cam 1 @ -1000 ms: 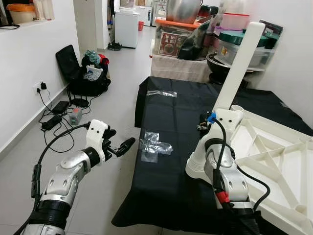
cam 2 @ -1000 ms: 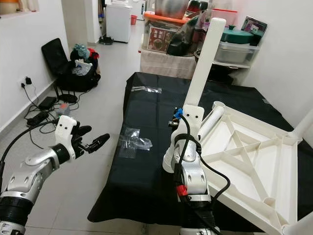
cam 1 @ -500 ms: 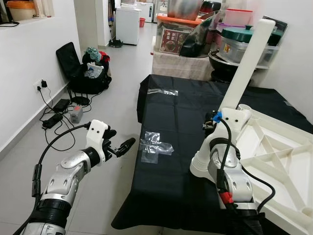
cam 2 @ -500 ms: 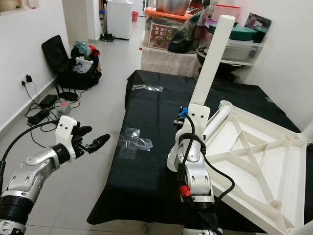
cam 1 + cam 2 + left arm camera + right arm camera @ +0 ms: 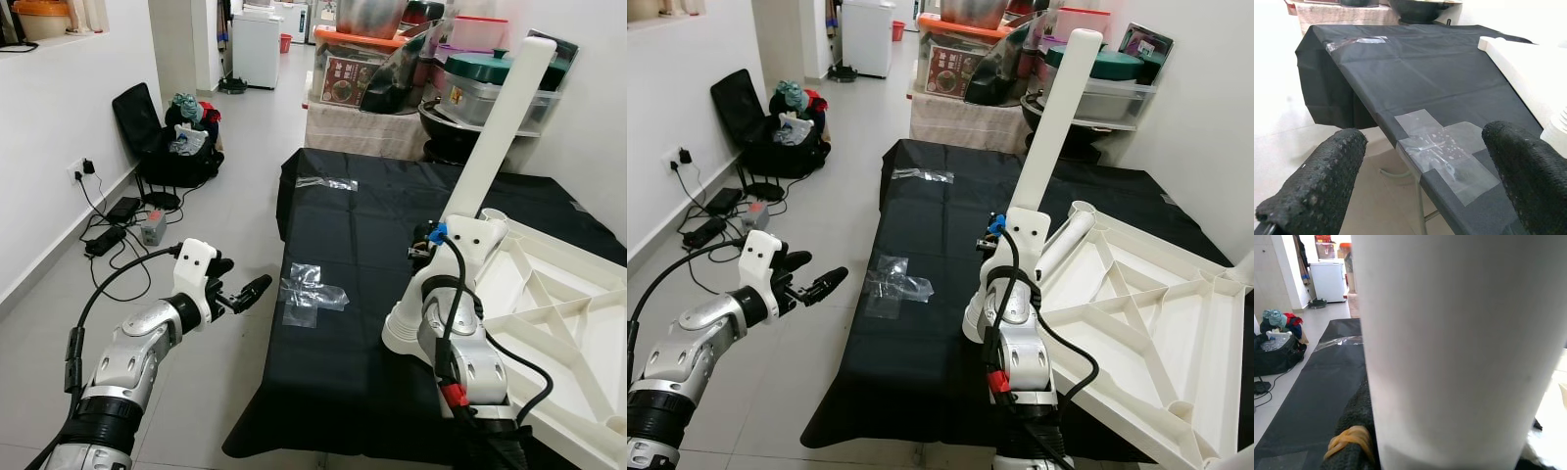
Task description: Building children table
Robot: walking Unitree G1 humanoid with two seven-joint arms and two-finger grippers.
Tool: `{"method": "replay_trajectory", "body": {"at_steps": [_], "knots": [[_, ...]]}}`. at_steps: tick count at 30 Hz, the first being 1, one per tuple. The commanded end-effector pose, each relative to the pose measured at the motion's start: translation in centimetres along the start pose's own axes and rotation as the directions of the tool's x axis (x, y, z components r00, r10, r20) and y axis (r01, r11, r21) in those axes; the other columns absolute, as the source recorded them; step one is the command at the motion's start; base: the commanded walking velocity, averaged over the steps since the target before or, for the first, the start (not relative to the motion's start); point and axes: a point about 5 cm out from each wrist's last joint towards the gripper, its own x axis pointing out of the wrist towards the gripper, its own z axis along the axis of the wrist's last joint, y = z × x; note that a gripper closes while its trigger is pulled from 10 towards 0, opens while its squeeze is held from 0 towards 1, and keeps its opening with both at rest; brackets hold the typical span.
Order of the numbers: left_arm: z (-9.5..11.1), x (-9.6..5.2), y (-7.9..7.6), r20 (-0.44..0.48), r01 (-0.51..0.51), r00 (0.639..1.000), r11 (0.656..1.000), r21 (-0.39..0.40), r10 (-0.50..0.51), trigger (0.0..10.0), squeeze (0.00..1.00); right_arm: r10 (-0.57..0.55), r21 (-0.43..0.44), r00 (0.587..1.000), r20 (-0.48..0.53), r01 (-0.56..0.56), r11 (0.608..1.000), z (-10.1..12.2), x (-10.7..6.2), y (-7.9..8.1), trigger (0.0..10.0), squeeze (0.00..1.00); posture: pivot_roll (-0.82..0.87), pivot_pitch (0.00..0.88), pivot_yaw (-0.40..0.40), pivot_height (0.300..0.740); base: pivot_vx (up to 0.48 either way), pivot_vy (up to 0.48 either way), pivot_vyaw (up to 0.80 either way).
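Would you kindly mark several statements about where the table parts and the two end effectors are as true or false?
1. The right end effector grips the white table leg. True.
2. That leg lies flat on the black cloth. False: it slants upward, its lower end resting on the cloth.
3. The left end effector is open and holds nothing. True.
4. The left end effector rests on the cloth. False: it hovers over the floor beside it.
5. The white tabletop lies underside up, ribs showing. True.
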Motion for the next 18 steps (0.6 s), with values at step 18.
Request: {"method": "replay_trajectory", "body": {"at_steps": [18], "knots": [[0.01, 0.32, -0.06, -0.012, 0.018, 1.0, 1.0, 0.019, -0.017, 10.0, 0.0, -0.093, -0.069, 0.99, -0.104, 0.086, 0.994, -2.66, -0.03, -2.22, 10.0, 0.05, 0.05, 0.0, -0.087, 0.74, 0.0, 0.0, 0.0]]}}
